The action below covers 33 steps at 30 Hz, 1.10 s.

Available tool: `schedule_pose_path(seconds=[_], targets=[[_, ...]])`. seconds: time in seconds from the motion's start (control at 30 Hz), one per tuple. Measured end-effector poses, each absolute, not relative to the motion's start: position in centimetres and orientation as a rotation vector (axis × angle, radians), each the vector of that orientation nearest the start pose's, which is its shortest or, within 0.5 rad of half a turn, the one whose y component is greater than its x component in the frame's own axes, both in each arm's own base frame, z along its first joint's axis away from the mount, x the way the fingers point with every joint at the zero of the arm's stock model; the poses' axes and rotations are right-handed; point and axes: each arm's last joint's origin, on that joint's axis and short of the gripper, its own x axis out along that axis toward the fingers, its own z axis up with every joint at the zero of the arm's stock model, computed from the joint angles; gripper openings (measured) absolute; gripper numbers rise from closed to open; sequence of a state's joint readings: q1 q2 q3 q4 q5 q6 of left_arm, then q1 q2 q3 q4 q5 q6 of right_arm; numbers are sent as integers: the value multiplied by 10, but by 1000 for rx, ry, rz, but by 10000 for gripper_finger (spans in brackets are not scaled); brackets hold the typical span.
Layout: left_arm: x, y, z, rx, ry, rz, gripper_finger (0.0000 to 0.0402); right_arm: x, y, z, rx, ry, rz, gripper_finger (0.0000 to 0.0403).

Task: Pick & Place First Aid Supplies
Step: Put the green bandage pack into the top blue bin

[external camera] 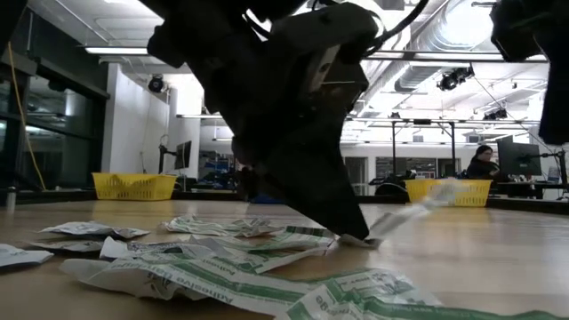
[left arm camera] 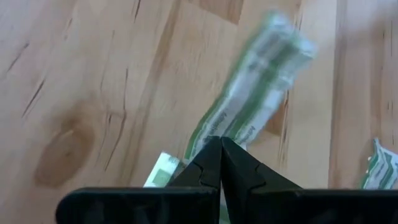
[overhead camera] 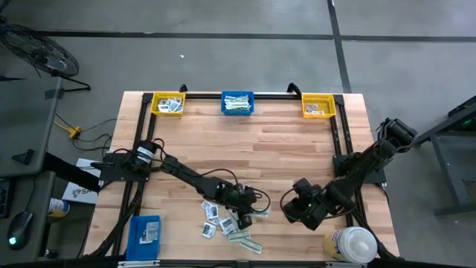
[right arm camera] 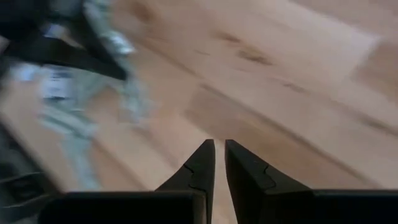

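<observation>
The first aid supplies (overhead camera: 223,225) lie loose in a pile near the table's front edge: squarish white packets and narrow green-and-white strips, also in the low view (external camera: 222,262). My left gripper (overhead camera: 245,207) is at the pile's right side, low over the wood and shut on one green-and-white strip (left arm camera: 267,74). My right gripper (overhead camera: 292,211) hangs to the right of the pile, over bare wood. Its fingers (right arm camera: 220,146) stand a narrow gap apart with nothing between them. My left gripper pinches one end of the green-and-white strip (left arm camera: 214,132) between its two fingertips. It comes slanting down from above, with the fingers along the strip's length. The strip sticks out beyond the fingertips, and its free end (external camera: 431,197) is raised off the table.
Two yellow bins (overhead camera: 167,104) (overhead camera: 318,106) and a blue bin (overhead camera: 237,103) stand along the far edge. Another blue bin (overhead camera: 145,234) sits at the near left, and a white-capped bottle (overhead camera: 351,244) at the near right. Bare wood lies in the middle of the table.
</observation>
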<state>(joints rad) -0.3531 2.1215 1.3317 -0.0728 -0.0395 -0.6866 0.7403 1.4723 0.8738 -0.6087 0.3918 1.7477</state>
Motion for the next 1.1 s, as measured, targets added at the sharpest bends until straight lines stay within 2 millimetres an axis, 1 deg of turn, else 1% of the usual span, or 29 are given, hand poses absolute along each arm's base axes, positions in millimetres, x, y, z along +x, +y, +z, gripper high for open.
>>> schedule_pose_path(seconds=[0.03,0.13,0.23,0.47,0.57,0.67,0.8,0.97,1.1], targets=[[410,-150,118,-467,917,14,0,205,172,191,958,889,-578,31],[410,-150,116,-465,923,15,0,216,181,191,1009,793,-505,40],[410,-150,115,-461,924,24,0,227,190,183,1043,744,-460,60],[410,-150,114,-459,912,29,0,239,200,163,1110,728,-463,137],[410,-150,114,-458,911,32,0,241,202,159,1120,721,-455,169],[411,-150,115,-460,902,30,0,243,204,157,1137,720,-450,191],[411,-150,115,-462,894,28,0,245,206,149,1143,725,-464,203],[411,-150,115,-462,894,29,0,252,209,137,1162,713,-457,204],[411,-150,115,-461,894,29,0,254,210,127,1169,723,-484,204]])
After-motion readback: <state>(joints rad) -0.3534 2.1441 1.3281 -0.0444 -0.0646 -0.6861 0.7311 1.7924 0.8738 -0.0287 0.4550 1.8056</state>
